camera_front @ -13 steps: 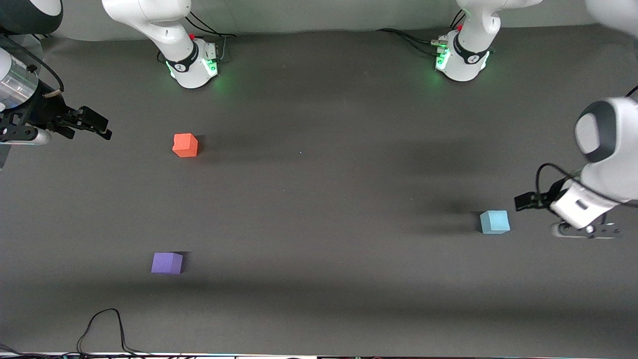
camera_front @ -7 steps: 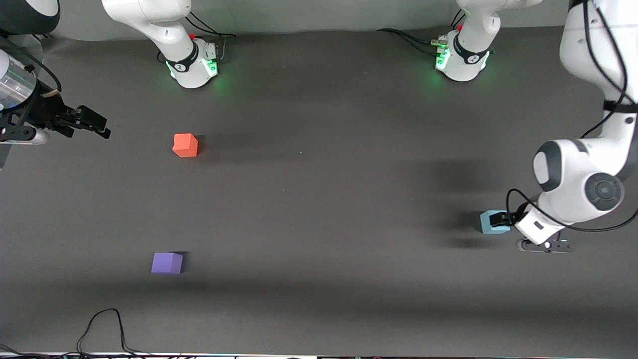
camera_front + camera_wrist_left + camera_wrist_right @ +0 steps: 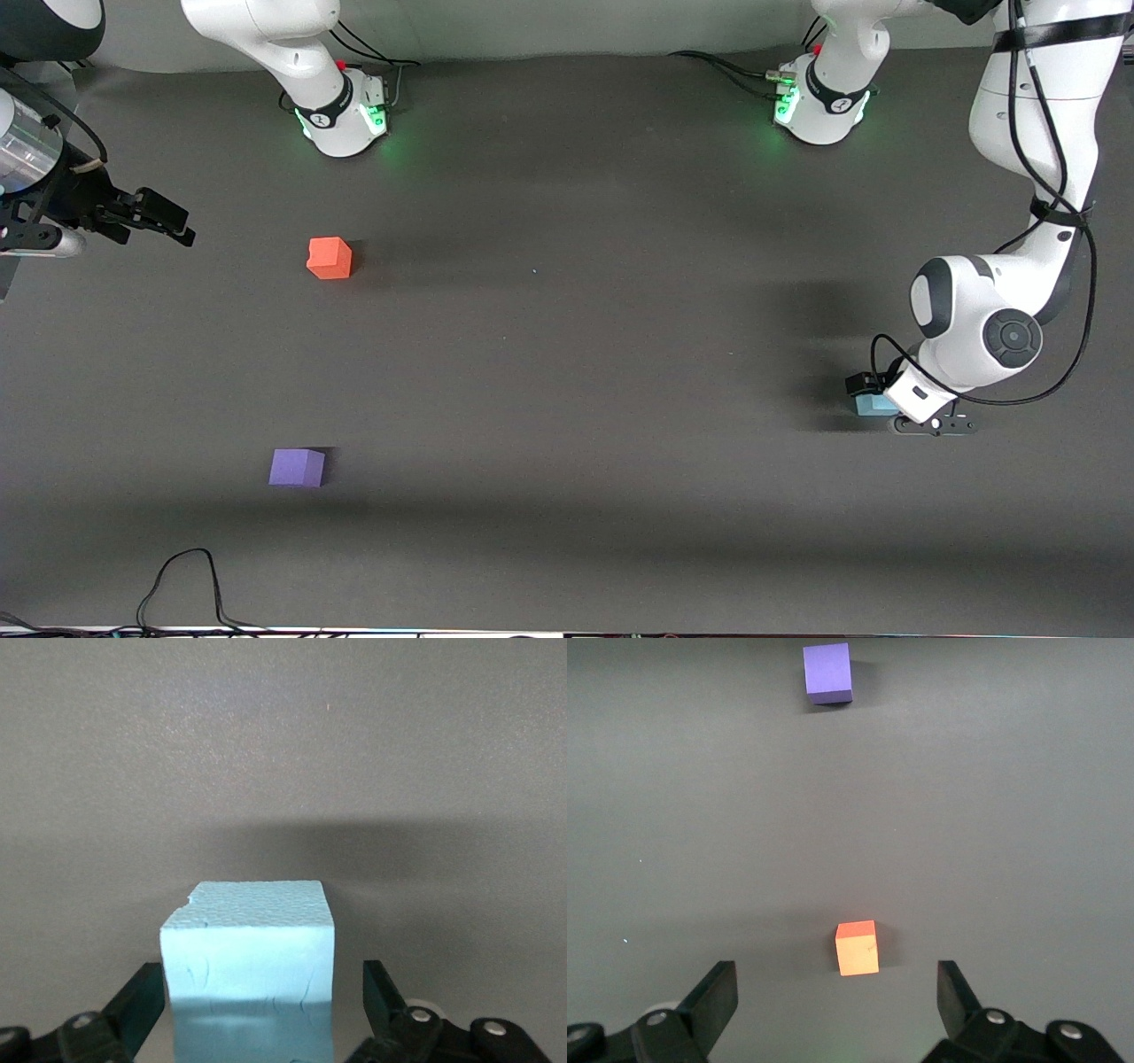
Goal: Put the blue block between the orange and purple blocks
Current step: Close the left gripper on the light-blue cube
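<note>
Over at the right arm's end of the counter [image 3: 567, 354], the right pincer [image 3: 155, 221] hangs in the air with its jaws spread wide and nothing between them; that arm waits, apparently parked out of the way so the gap between the two marker cubes stays free. Its wrist view looks down on the orange block [image 3: 857, 948] and, farther along the same line, the purple block [image 3: 827, 672].

Next comes the orange block [image 3: 330, 258], resting flat on the counter, and nearer to the front camera the purple block [image 3: 297, 467], well apart from it. Both are small matte foam cubes with crisp edges, and the bare stretch of counter between them is the target spot.

Toward the left arm's end, the blue block [image 3: 873, 405] sits on the counter, mostly covered by the left arm's wrist. The left pincer [image 3: 877, 394] is low around it, jaws wide and straddling the cube, one finger [image 3: 137, 1010] on each side with a sliver of space showing, so it is not yet gripped. The blue block [image 3: 248, 970] shows a grainy, pebbled top, a small chipped corner and faint creases on its face: soft foam that should yield slightly under a squeeze. The counter itself is a dark grey, dull, felt-like sheet.
</note>
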{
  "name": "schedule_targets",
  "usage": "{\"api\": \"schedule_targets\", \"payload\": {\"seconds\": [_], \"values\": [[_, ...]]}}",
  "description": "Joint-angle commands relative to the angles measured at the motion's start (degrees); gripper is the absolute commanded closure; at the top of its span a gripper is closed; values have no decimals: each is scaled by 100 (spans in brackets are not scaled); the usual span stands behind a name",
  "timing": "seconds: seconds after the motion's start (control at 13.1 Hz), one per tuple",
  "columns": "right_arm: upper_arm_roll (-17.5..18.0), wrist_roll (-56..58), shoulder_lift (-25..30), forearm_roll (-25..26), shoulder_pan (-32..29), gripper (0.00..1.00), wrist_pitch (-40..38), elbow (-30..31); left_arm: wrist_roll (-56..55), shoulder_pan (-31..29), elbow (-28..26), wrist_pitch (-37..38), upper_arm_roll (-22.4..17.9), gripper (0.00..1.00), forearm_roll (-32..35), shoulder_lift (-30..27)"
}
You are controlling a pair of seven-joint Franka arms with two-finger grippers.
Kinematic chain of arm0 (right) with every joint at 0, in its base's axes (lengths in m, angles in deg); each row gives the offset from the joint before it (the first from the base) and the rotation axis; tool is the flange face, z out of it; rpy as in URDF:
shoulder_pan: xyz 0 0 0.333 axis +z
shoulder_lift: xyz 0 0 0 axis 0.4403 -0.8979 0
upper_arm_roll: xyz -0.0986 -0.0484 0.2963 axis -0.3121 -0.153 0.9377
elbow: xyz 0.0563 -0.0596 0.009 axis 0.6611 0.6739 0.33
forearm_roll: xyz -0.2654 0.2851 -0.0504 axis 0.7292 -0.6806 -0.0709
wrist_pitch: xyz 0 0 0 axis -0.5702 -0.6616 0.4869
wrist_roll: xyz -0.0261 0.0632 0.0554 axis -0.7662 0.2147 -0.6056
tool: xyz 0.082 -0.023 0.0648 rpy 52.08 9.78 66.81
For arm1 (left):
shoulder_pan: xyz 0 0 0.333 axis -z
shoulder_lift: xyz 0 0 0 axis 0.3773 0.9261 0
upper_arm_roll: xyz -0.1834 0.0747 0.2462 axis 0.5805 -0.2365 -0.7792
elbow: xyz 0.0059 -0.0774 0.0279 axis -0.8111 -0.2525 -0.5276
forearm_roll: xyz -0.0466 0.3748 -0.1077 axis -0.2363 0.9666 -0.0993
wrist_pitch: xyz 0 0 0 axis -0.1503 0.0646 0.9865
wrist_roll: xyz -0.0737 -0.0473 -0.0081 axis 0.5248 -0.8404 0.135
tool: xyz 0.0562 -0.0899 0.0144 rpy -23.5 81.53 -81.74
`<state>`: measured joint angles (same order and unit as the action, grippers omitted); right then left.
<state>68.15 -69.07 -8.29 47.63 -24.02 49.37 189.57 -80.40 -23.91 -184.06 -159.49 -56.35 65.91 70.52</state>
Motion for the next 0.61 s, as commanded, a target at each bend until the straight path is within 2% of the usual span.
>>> {"api": "schedule_targets", "payload": {"seconds": [0.0,0.08,0.15,0.23,0.31,0.53], "values": [[-50,104,123,-120,-8,0,51,101,-147,42,-141,10,-19,1,10,-86],[-102,122,123,-120,-8,0,42,101,-156,33,-133,28,-19,13,10,-86],[-111,131,131,-120,1,0,42,101,-182,33,-133,37,-19,34,10,-86],[-111,131,123,-120,1,0,42,101,-234,33,-133,37,-19,48,10,-86],[-111,131,123,-120,1,0,42,101,-261,33,-124,46,-19,54,10,-86],[-111,140,88,-120,-8,0,95,92,-244,42,-45,98,-19,55,19,-130]]}}
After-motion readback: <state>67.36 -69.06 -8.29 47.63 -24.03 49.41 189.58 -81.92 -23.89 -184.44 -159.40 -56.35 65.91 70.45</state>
